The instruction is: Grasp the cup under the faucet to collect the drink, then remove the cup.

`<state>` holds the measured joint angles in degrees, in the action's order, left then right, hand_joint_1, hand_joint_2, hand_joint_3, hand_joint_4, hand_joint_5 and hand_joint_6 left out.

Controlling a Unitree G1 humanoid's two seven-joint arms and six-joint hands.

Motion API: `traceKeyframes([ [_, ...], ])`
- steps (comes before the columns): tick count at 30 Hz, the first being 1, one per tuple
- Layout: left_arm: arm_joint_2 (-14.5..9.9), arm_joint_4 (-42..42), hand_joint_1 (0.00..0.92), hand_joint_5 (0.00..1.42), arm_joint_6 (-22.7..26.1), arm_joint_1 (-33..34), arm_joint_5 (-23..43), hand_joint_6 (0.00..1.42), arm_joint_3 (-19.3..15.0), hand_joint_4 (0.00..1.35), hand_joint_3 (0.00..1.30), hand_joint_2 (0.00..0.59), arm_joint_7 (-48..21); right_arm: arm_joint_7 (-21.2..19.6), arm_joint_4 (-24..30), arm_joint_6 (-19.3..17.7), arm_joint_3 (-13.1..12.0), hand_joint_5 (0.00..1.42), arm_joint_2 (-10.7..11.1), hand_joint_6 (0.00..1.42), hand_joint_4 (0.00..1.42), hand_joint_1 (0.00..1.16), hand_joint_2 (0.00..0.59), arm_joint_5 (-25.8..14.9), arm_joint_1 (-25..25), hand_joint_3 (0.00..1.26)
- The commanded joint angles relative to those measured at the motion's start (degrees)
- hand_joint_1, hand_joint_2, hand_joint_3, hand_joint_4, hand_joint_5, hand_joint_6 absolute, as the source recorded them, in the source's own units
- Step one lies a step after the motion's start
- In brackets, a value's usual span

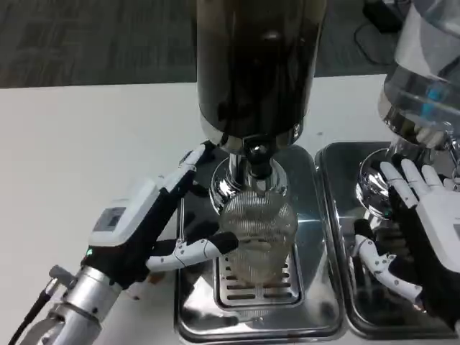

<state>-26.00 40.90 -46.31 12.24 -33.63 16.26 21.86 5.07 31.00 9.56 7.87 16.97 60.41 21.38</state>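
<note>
Table (86,144) white, w/ steel drip trays (316,316); dark carpet (93,36) behind.

Single feed for me: head cam, mounted high on the robot, pitched down and forward at the white tabletop (86,144). It's close in; the drink dispenser (259,65) at 12 o'clock is cropped at the top. Forearms enter from 7 and 4 o'clock. Dark floor runs along the far edge.
</note>
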Motion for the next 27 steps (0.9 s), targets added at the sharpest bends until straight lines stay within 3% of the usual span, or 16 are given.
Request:
traceKeyframes([
  [1, -0.1, -0.7, 0.0, 0.43, -0.7, -2.7, 1.8, 0.32, -1.5, 0.17, 0.09, 0.0, 0.2, 0.1, -0.5, -0.7, -0.7, 0.0, 1.0, 0.02, 0.0, 0.27, 0.445, -0.7, -1.0, 0.06],
  [5, 0.2, -2.5, 0.0, 0.45, -0.2, -4.4, 2.6, 0.33, -3.1, 0.2, 0.14, 0.003, 0.6, 0.5, -0.5, -0.8, -0.9, 0.0, 1.9, 0.02, 0.0, 0.27, 0.445, -0.7, -0.9, 0.06],
  [9, -0.6, -7.5, 0.0, 0.47, 1.4, -10.2, 5.9, 0.33, -7.8, 0.23, 0.17, 0.042, 0.9, 0.7, -0.1, -2.1, -1.1, 0.0, 4.1, 0.01, 0.0, 0.27, 0.446, 0.3, -0.3, 0.06],
  [13, -1.7, -13.8, 0.0, 0.24, 2.7, -14.9, 11.3, 0.06, -12.8, 0.01, 0.05, 0.1, -2.8, -1.4, -2.6, -5.6, -1.2, 0.0, 7.8, 0.0, 0.0, 0.23, 0.486, 0.8, 0.7, 0.01],
  [17, -1.9, -16.3, 0.0, 0.08, 1.7, -15.8, 15.2, 0.0, -14.3, 0.0, 0.0, 0.126, -7.2, -2.3, -4.5, -7.2, -1.8, 0.0, 9.5, 0.0, 0.0, 0.21, 0.511, 0.6, 1.4, 0.0],
  [21, -0.5, -21.4, 0.0, 0.02, 1.1, -18.2, 17.8, 0.0, -16.3, 0.0, 0.0, 0.15, -8.9, -1.3, -4.8, -7.3, -2.7, 0.0, 9.9, 0.0, 0.0, 0.18, 0.524, -0.8, 0.9, 0.0],
  [27, 2.2, -30.1, 0.0, 0.07, 1.1, -21.1, 21.6, 0.0, -17.4, 0.0, 0.03, 0.19, -12.0, -1.3, -7.4, -8.7, -2.9, 0.0, 12.0, 0.0, 0.0, 0.15, 0.531, -1.5, -1.0, 0.0],
])
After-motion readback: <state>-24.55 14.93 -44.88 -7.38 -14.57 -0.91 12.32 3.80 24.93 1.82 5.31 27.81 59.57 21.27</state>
